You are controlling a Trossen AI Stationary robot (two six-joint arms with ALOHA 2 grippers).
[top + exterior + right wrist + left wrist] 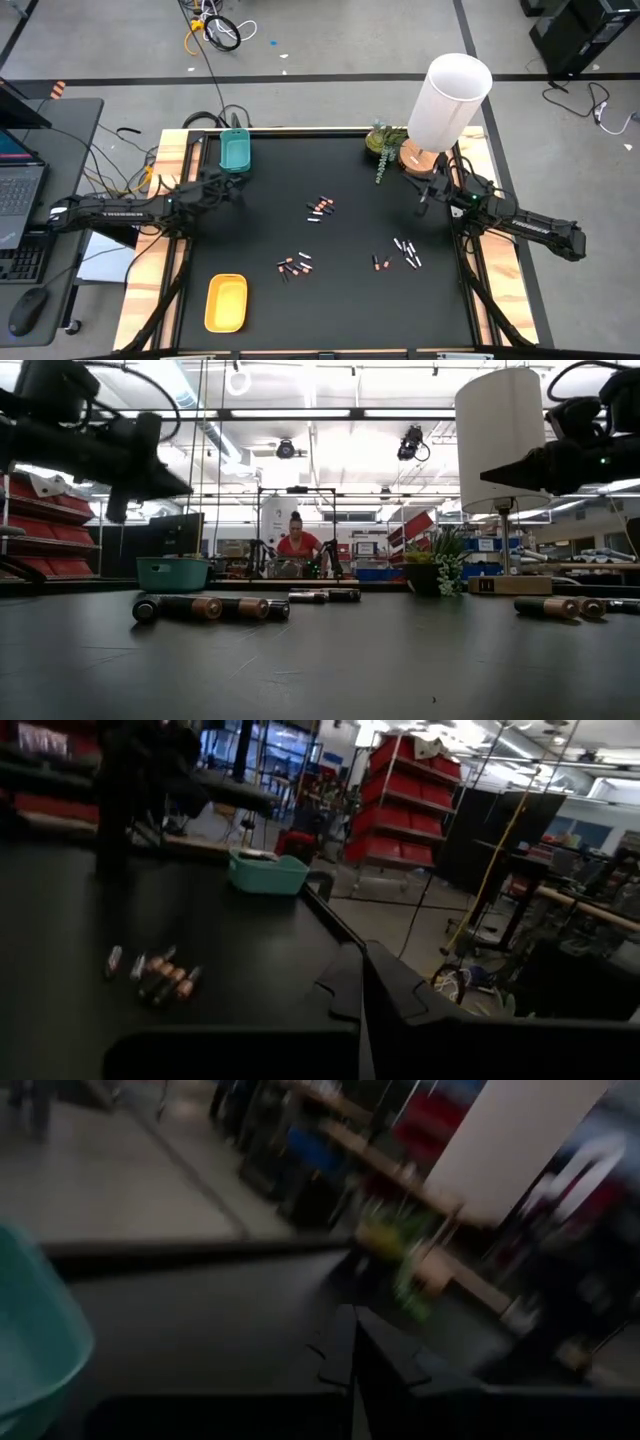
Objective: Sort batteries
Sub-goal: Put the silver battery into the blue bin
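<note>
Batteries lie on the black table in several small clusters: one near the middle [320, 208], one nearer the front [295, 265], and two to the right [380, 263] [408, 252]. Some are dark with orange ends, some are pale. In the low view they lie on their sides [210, 607]. My left gripper [237, 193] is shut and empty above the table, just in front of the teal tray [235, 153]. My right gripper [424, 203] is shut and empty at the far right, near the lamp base. The yellow tray [226, 302] lies at the front left.
A white lamp [450, 100] on a wooden base and a small plant [383, 145] stand at the far right corner. The table has raised wooden edges [170, 250]. A person [297, 545] sits in the room far behind the table.
</note>
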